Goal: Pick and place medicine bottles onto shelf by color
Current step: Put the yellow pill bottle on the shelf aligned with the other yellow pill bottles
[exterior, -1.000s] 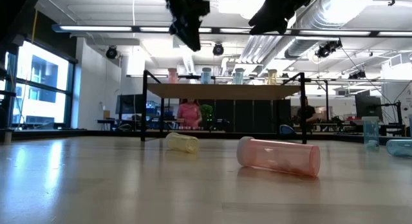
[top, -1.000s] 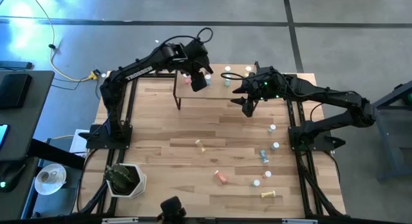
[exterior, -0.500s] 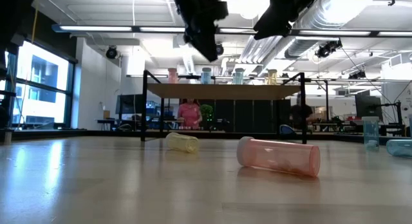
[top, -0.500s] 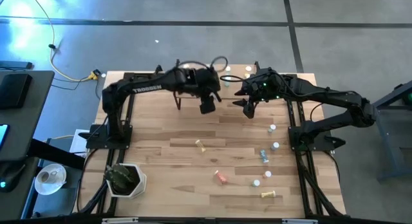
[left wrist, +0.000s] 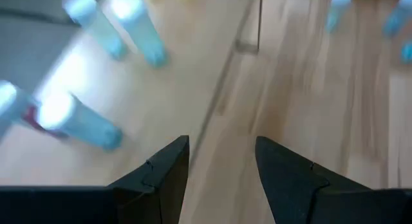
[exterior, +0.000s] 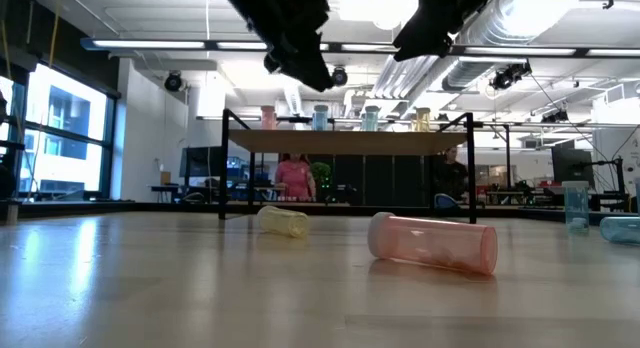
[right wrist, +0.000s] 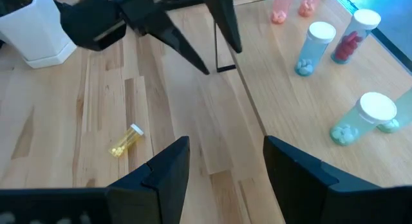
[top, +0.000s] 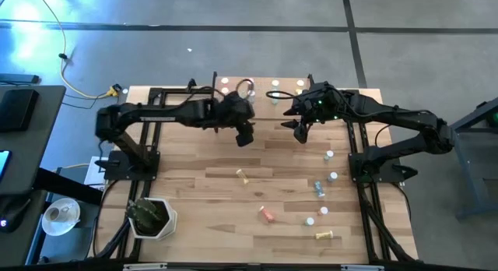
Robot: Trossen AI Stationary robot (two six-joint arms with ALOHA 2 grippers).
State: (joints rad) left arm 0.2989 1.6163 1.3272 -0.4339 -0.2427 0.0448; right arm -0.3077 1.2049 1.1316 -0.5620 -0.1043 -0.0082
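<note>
The shelf (top: 268, 111) stands at the table's far side on thin black legs, and several medicine bottles (right wrist: 308, 47) stand upright on it. More bottles lie or stand on the tabletop: a yellow one (top: 243, 175), a pink one (top: 267, 215), and a blue one (top: 319, 188). My left gripper (top: 245, 139) hovers open and empty just in front of the shelf's left part, with blue bottles (left wrist: 138, 34) ahead of it. My right gripper (top: 299, 135) hangs open and empty over the shelf's right front edge.
A white planter (top: 152, 216) sits at the near left corner. White-capped bottles (top: 329, 156) dot the table's right side, and a yellow one (top: 325, 236) lies near the front edge. In the low view the pink bottle (exterior: 432, 242) lies on its side close to the camera.
My left gripper has come off the shelf's left end toward the table's near edge and sunk a little, its fingers still open and empty. My right arm has kept still. No bottle has moved.
</note>
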